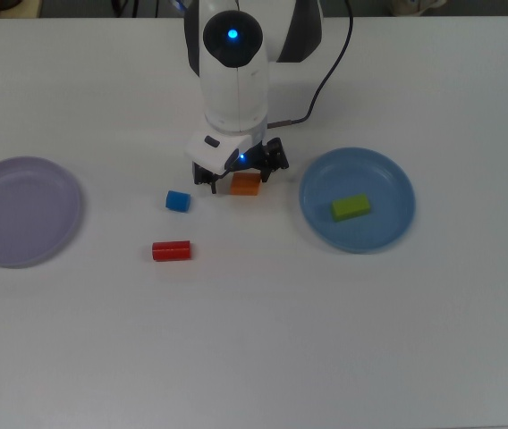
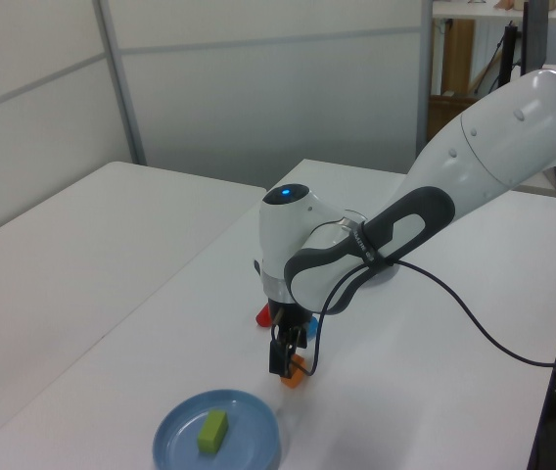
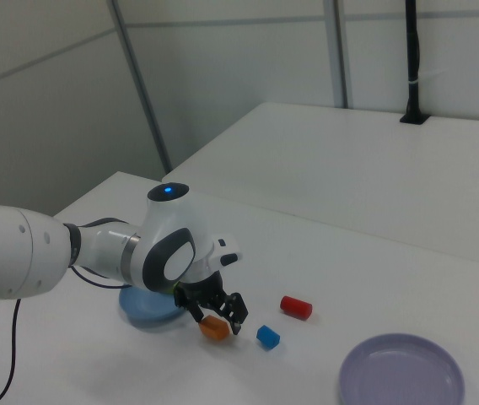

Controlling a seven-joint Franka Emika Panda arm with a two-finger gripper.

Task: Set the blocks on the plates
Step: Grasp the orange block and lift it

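Note:
The orange block [image 1: 247,186] lies on the white table between the fingers of my gripper [image 1: 239,179], which is open and low around it. In the left view the gripper [image 2: 287,366] stands over the orange block [image 2: 298,371]; the right view shows the same gripper [image 3: 218,313] and orange block [image 3: 215,329]. The blue cube [image 1: 178,201] and the red block [image 1: 171,250] lie toward the top view's left. At the top view's right the green block [image 1: 351,207] rests on the blue plate [image 1: 388,183]. The lavender plate [image 1: 23,211] holds nothing.
The arm's white body [image 1: 232,63] and its black cable [image 1: 325,76] fill the table's far middle in the top view. In the left view the arm hides most of the lavender plate.

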